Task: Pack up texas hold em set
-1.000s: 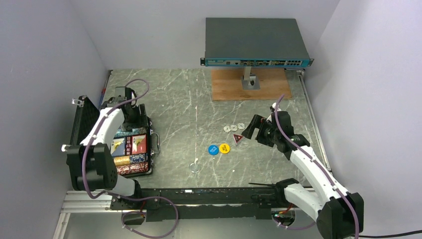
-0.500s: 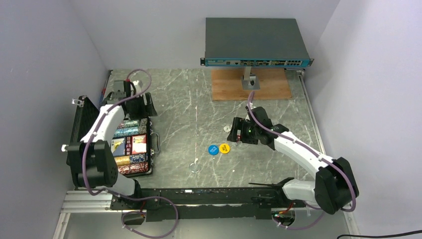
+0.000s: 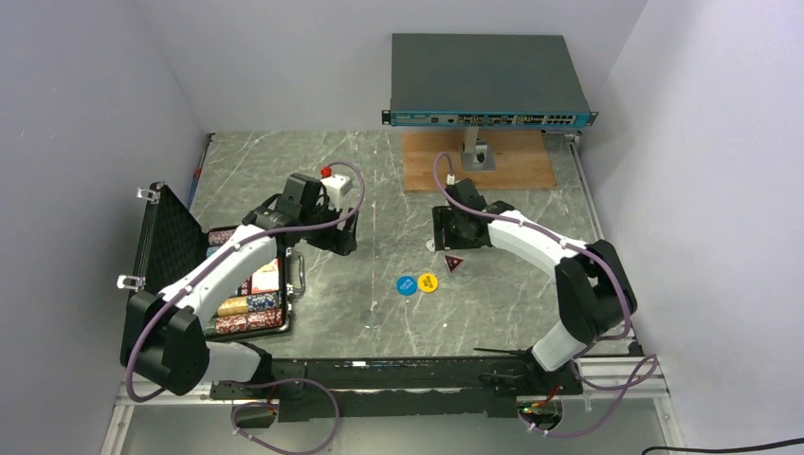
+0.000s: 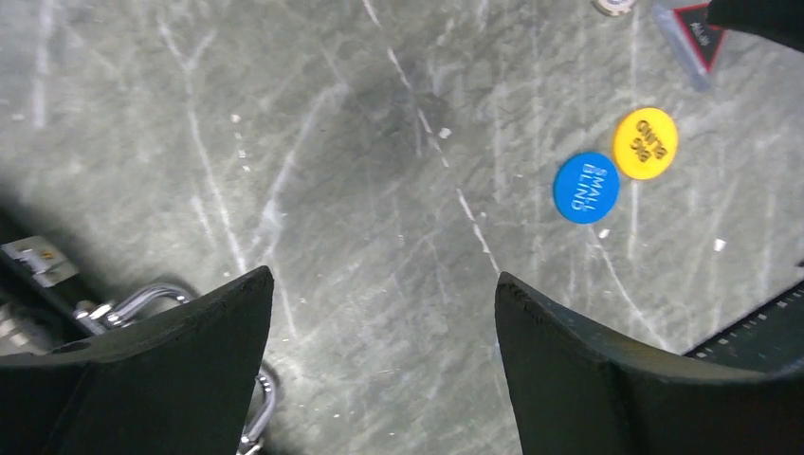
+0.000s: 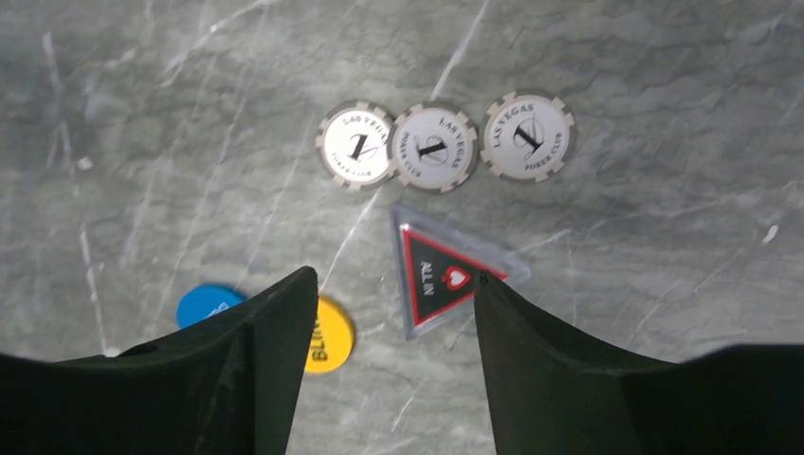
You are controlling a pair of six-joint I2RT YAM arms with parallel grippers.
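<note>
The black briefcase [image 3: 248,305] lies open at the left with rows of chips and its foam lid [image 3: 163,239] raised. Its silver handle [image 4: 156,293] shows in the left wrist view. My left gripper [image 3: 332,233] is open and empty over bare table just right of the case. My right gripper [image 3: 453,230] is partly open and empty above three white chips [image 5: 434,147]. The red triangular token [image 5: 438,278] lies between its fingertips, lower down. The blue disc [image 3: 406,284] and yellow disc [image 3: 428,282] lie side by side; they also show in the left wrist view, blue disc [image 4: 586,188], yellow disc [image 4: 646,143].
The big grey network switch [image 3: 488,81] stands on a stand over a wooden board [image 3: 479,163] at the back. A small clear ring [image 3: 370,319] lies on the marble table near the front. Walls close in left and right.
My left arm has swung right, off the briefcase and out over the table. My right arm has moved left and farther back, over the white chips. My left gripper stays open; my right gripper is closing.
</note>
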